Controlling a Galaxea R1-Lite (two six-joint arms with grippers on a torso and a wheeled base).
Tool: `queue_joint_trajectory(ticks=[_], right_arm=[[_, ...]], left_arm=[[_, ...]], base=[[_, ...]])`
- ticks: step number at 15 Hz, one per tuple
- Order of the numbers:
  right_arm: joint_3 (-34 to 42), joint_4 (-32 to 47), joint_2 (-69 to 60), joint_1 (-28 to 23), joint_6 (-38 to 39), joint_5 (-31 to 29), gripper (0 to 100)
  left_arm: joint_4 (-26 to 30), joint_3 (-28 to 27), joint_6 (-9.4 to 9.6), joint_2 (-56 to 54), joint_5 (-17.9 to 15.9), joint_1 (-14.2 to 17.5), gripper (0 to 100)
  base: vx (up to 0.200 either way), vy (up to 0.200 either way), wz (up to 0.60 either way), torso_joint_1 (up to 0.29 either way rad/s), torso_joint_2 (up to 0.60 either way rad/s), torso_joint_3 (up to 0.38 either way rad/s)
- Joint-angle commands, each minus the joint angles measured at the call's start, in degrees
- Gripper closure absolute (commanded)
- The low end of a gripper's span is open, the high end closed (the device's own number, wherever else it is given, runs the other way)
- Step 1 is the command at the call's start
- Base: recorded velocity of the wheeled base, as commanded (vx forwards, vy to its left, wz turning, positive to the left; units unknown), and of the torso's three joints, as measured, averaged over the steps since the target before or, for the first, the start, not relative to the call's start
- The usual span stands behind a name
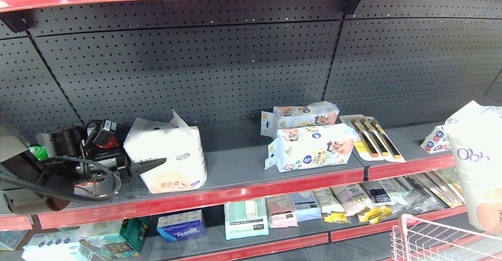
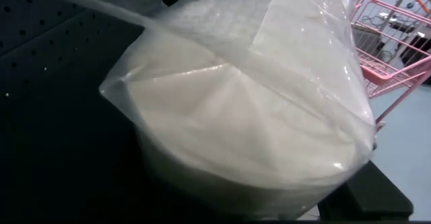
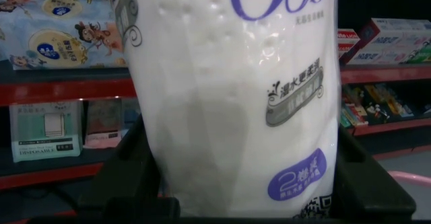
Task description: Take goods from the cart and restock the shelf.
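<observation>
Shelf (image 1: 243, 167) behind — right claw (image 3: 239, 140) grips purple-printed pack (image 3: 229, 69).

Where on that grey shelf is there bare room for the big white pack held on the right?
Widest bare stretch of the grey shelf: between the white roll pack and the cartoon tissue packs. A narrower gap lies between the cutlery pack and the small box. The lower shelf is crowded.

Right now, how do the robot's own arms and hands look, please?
The left arm is grey and black, with looping black cables and white stickers. The left hand is black and pointed. The right hand is black and blocky.
</observation>
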Motion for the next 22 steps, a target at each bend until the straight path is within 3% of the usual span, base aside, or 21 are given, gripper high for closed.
queue_joint_trajectory(ticks=[1, 9, 11, 12, 22], right_arm=[[-0.1, 0.0, 0.0, -0.1, 0.0, 0.0, 100], [-0.9, 0.0, 0.1, -0.2, -0.1, -0.1, 100], [-0.9, 0.0, 0.1, -0.2, -0.1, -0.1, 100], [-0.9, 0.0, 0.0, -0.2, -0.1, -0.1, 100], [-1.1, 0.0, -0.2, -0.2, -0.7, -0.1, 100]], left_arm=[[-0.2, 0.2, -0.17, 0.3, -1.2, 0.2, 100], [-0.9, -0.4, -0.25, 0.3, -1.4, 0.7, 100], [-3.0, 0.3, -2.45, 0.4, -1.4, 0.6, 100], [-3.5, 0.4, -2.63, 0.4, -1.4, 0.7, 100], [-5.4, 2.1, -2.71, 0.7, -0.7, 1.0, 100]], base=[[0.000, 0.000, 0.00, 0.000, 0.00, 0.000], [0.000, 0.000, 0.00, 0.000, 0.00, 0.000], [0.000, 0.000, 0.00, 0.000, 0.00, 0.000], [0.000, 0.000, 0.00, 0.000, 0.00, 0.000], [0.000, 0.000, 0.00, 0.000, 0.00, 0.000]])
